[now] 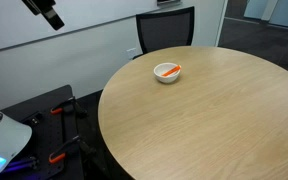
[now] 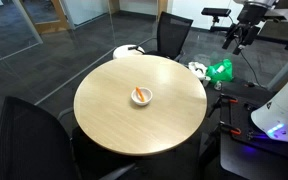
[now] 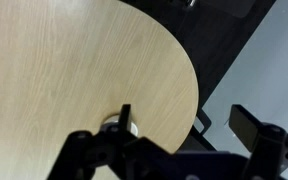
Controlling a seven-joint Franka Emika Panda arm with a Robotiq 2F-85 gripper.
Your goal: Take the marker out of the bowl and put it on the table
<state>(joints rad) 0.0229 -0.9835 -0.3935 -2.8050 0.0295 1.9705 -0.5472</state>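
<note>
Gripper point(image 3: 184, 125) spread wide, well away from the table point(image 1: 214, 120); we should descend straight over the marker point(image 1: 169, 70) lying in the bowl point(image 1: 166, 78)

A black chair point(image 1: 166, 28) point(image 2: 174, 35) is seen at top centre in both exterior views. In an exterior view, a second black chair point(image 2: 29, 135) is placed at lower left, and a green object point(image 2: 221, 70) is shown at upper right. Orange clamps point(image 1: 54, 110) are visible at lower left, below a white wall point(image 1: 84, 40).
</note>
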